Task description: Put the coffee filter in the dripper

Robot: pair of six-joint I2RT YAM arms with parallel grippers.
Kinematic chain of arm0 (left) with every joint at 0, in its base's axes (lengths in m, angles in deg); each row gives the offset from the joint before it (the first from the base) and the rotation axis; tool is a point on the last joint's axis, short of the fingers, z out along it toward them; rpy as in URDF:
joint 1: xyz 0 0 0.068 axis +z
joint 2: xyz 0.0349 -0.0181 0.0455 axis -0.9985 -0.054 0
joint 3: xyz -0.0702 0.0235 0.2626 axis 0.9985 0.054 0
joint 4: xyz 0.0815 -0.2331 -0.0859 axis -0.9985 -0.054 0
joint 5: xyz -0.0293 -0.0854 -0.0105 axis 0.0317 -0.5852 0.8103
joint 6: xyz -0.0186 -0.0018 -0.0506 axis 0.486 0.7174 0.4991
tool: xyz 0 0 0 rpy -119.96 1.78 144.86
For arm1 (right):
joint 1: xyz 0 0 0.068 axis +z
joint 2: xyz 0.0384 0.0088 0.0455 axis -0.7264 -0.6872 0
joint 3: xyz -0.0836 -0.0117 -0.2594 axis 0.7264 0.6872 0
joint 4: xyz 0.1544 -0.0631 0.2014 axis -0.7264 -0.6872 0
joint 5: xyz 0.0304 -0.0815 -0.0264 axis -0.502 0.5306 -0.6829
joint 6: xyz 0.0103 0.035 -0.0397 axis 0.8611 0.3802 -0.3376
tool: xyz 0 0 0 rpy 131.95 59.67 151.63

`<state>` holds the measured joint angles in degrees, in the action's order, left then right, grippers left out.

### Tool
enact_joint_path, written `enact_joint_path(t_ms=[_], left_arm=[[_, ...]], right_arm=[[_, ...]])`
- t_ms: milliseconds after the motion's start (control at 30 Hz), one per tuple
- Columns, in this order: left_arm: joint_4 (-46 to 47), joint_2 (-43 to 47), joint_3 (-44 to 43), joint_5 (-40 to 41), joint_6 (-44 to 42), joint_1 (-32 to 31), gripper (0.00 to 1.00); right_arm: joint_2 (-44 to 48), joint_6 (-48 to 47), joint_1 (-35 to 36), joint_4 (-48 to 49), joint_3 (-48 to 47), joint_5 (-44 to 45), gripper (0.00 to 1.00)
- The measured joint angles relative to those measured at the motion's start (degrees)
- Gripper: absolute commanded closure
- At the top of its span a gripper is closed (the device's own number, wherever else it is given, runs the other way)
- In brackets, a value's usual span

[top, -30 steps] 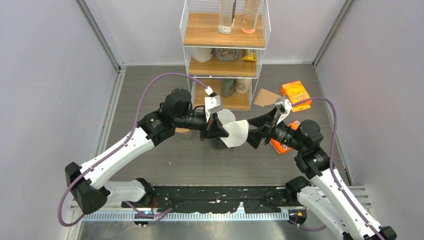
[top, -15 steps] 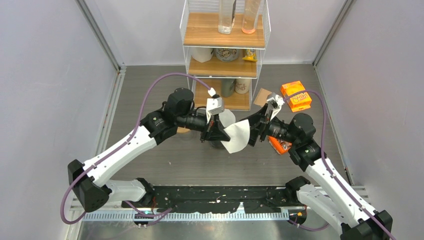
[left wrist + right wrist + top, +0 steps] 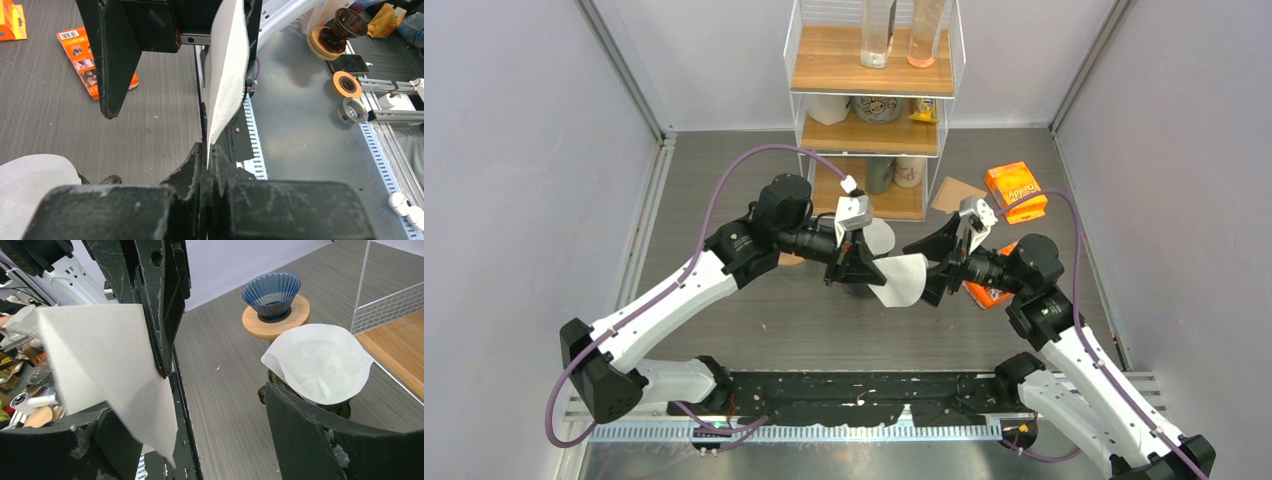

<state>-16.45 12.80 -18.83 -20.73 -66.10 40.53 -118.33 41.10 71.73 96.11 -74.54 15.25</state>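
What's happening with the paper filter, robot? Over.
Left hand shut on filter. Right hand open, straddling its other edge. Blue dripper empty; second filter sits opened beside it.

In the top view you can see white lettering on the orange box [image 3: 1015, 190], but it lies slanted and small, and the most you could venture is a word perhaps starting with "D". In the left wrist view the flat orange packet [image 3: 75, 50] shows you a barcode [image 3: 75, 35] on a white patch at its far end, the digits too fine to read.
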Motion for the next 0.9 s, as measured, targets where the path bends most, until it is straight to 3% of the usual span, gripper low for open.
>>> enact_joint_path(t_ms=[300, 500, 733, 833, 900], left_arm=[[0.09, -0.90, -0.72, -1.84, 0.11, -0.02, 1.00], [0.33, -2.16, -1.16, -1.95, 0.24, -0.07, 1.00], [0.52, -2.73, -1.57, -1.88, 0.26, -0.07, 1.00], [0.81, -2.73, -1.57, -1.86, 0.26, -0.07, 1.00], [0.87, -2.73, -1.60, -1.68, 0.26, -0.07, 1.00]], right_arm=[[0.35, 0.87, 0.35, 1.73, 0.00, -1.77, 0.32], [-1.07, 2.99, 1.70, 4.87, 0.00, -3.10, 0.55], [-1.20, 4.20, 2.14, 6.34, 0.00, -4.13, 0.69], [-1.09, 4.46, 2.14, 6.54, 0.00, -4.59, 0.90], [-0.98, 4.61, 2.14, 6.80, 0.00, -4.90, 0.94]])
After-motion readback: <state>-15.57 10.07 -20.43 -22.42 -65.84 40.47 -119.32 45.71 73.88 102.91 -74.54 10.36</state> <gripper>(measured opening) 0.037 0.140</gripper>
